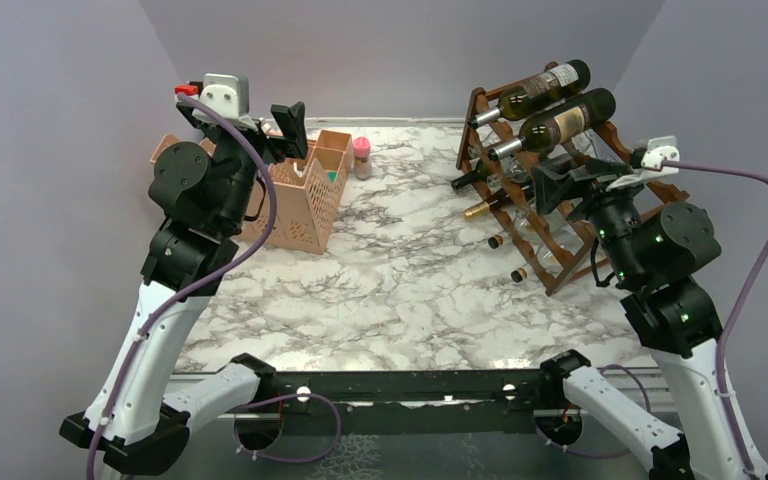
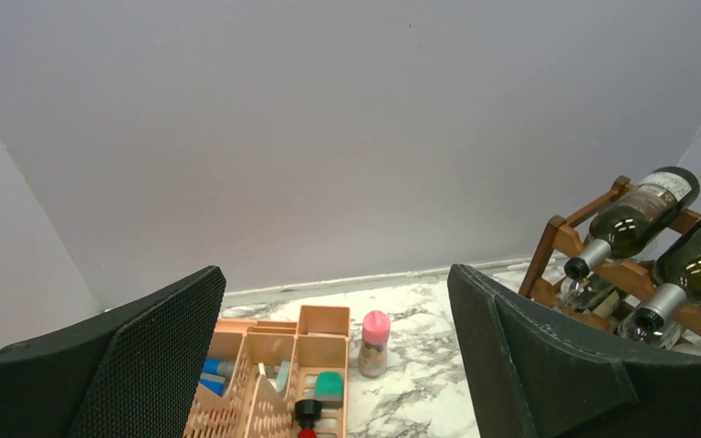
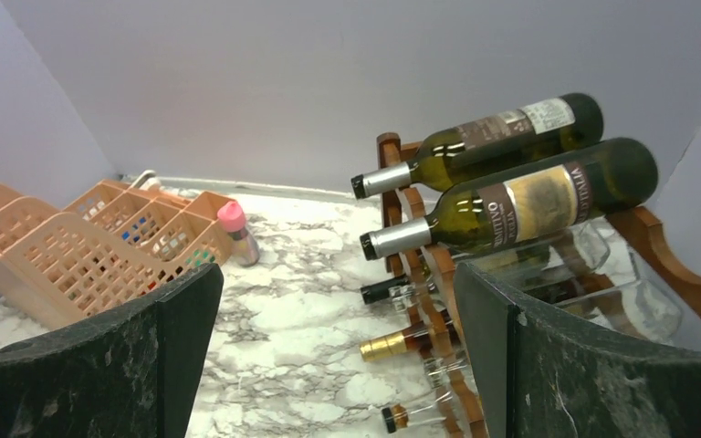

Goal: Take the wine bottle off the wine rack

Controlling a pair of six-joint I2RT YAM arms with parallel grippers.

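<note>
A: Where is the rack being seen?
B: The rack (image 3: 392,210) is being seen at 2 o'clock on the table (image 1: 390,290), by the right wall. Bottles are being carried on it lying down, necks being pointed toward 9 o'clock in the top view.

A: Which bottles?
B: A top bottle (image 1: 545,85) and a second bottle (image 1: 565,120) just beside it are being cradled on the highest tier. Both are dark green and labelled. Lower bottles (image 3: 392,344) are being held in the tiers beneath. Their count cannot be told.

A: How is the right gripper being held?
B: The right gripper (image 3: 338,269) is being held wide, with nothing being gripped. In the top view it is being raised at the rack's front, in front of the middle tiers, under the second bottle. Contact with the rack cannot be told. In the wrist view the top two bottles are being framed at 1 o'clock, beyond the fingers.

A: And the left?
B: The left gripper (image 2: 336,269) is also being held wide and empty. It is being held high over the organiser (image 1: 300,210) at 10 o'clock, well apart from the rack.

A: What else is being logged?
B: A pink-capped jar (image 1: 362,157) is being stood upright at 12 o'clock near the back wall, just at the organiser's 3 o'clock. Small items are being stored in the organiser's compartments, too small to name.
</note>
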